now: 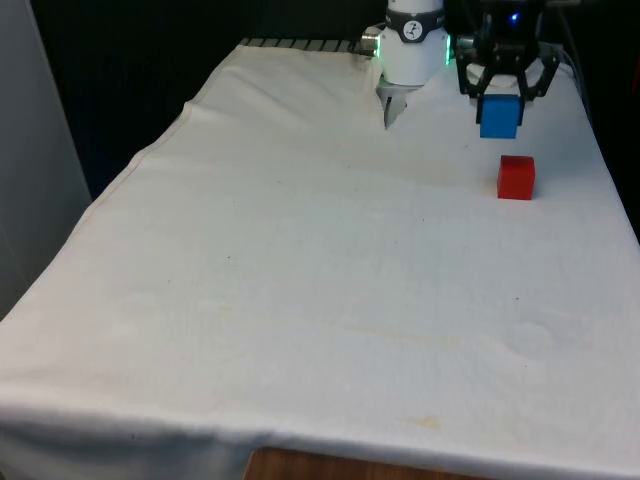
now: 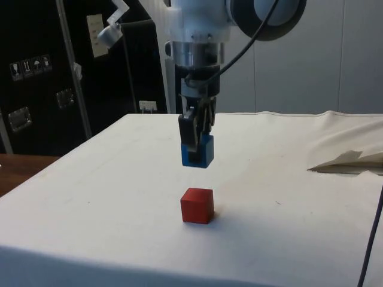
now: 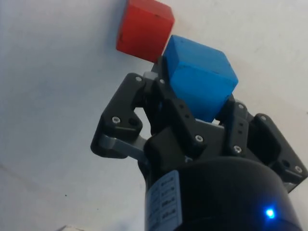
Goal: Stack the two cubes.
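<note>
My gripper (image 1: 499,110) (image 2: 197,152) (image 3: 195,91) is shut on a blue cube (image 1: 499,117) (image 2: 200,150) (image 3: 199,77) and holds it in the air above the white cloth. A red cube (image 1: 516,177) (image 2: 197,205) (image 3: 143,30) rests on the cloth at the front view's far right. In the side view the blue cube hangs a short way above the red cube, almost over it. In the front view the blue cube sits slightly farther back and to the left of the red one. The two cubes are apart.
The white cloth (image 1: 300,260) covers the table and is wrinkled near the robot's base (image 1: 395,105). The table's right edge (image 1: 610,170) runs close beside the red cube. A folded ridge of cloth (image 2: 347,160) lies at the side view's right.
</note>
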